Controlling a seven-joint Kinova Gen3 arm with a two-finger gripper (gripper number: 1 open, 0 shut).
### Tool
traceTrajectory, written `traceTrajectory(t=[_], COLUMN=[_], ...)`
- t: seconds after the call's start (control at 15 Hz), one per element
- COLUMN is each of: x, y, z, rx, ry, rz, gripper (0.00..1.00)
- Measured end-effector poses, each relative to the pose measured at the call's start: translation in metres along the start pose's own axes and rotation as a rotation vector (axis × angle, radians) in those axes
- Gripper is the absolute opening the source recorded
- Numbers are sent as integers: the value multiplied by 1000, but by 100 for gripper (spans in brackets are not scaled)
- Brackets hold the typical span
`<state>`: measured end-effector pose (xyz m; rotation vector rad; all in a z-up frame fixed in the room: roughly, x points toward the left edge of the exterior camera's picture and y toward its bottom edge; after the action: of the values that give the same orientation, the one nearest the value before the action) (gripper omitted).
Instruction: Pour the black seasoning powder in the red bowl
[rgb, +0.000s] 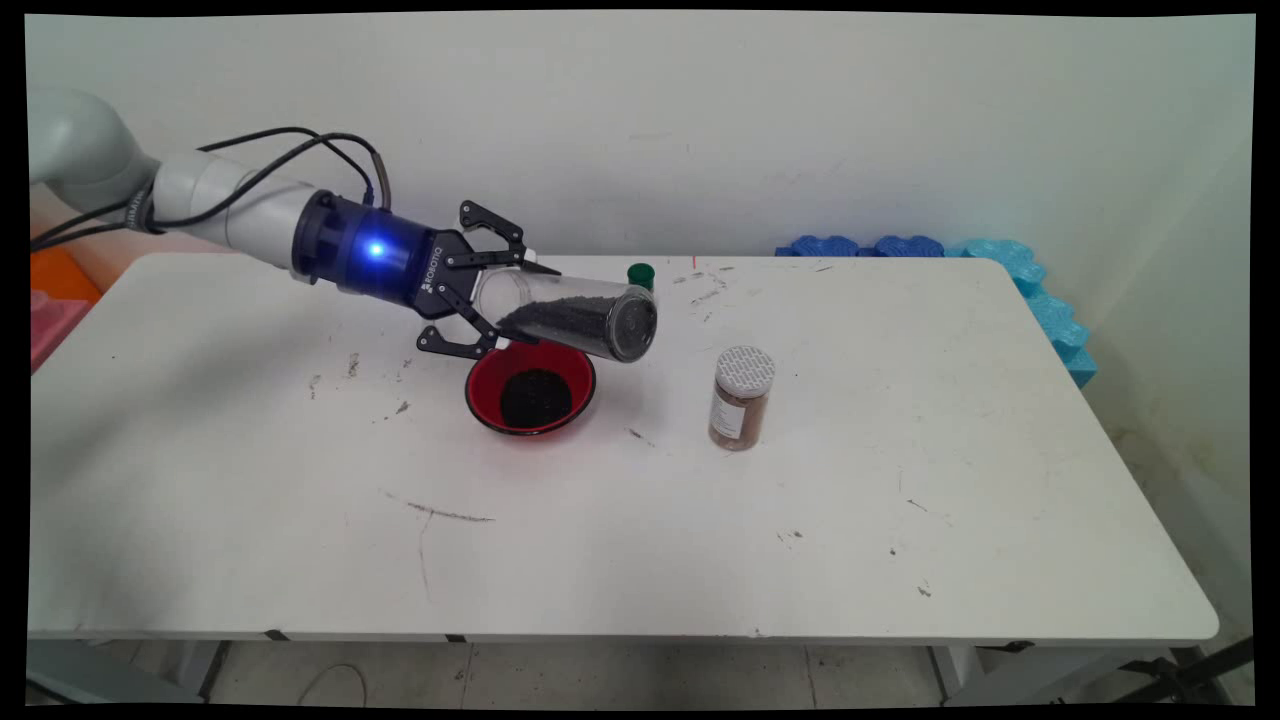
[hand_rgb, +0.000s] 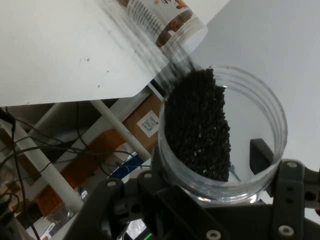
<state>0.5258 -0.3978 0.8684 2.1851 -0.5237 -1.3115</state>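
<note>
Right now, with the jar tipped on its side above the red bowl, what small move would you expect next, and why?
Probably a slight further tilt of the wrist, mouth downward. The gripper holds the clear jar nearly horizontal over the red bowl, which already holds a dark heap. Many black grains remain in the jar, banked along its lower side, and some appear to be falling.

White lettering reading ROBOTIQ runs along the black body of the gripper, just past its blue-lit wrist. The spice jar with the white perforated lid carries a paper label, but its print is too small to read; the hand view shows it only blurred.
</note>
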Motion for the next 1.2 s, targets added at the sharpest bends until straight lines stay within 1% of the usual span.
traceTrajectory(t=[1.2], x=[11], y=[0], z=[10], rx=[-17], ry=[-16], rz=[-50], gripper=[0])
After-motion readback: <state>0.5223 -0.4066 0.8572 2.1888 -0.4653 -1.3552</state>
